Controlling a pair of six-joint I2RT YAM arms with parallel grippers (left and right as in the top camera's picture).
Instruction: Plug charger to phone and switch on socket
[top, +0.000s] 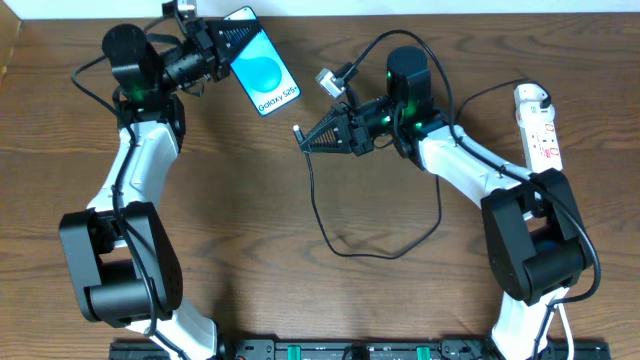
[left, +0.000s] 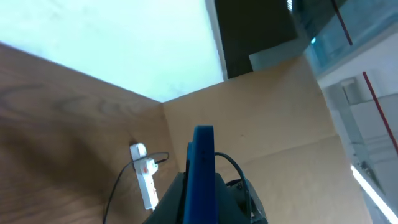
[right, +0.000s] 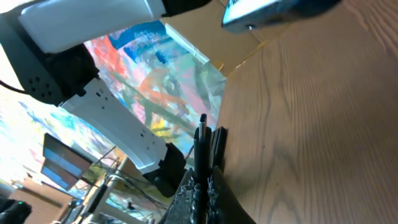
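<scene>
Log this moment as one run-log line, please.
left gripper: shut on blue-screened black-edged smartphone | right gripper: shut on thin black charger cable near its plug | plug: not yet in phone | narrow white power strip: untouched

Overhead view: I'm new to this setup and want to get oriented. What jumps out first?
The phone, its blue screen bright, is gripped by the left end effector near the far edge. At centre the right end effector pinches the charger near its plug, black cable looping toward the near side. The white socket lies at the right edge.
</scene>
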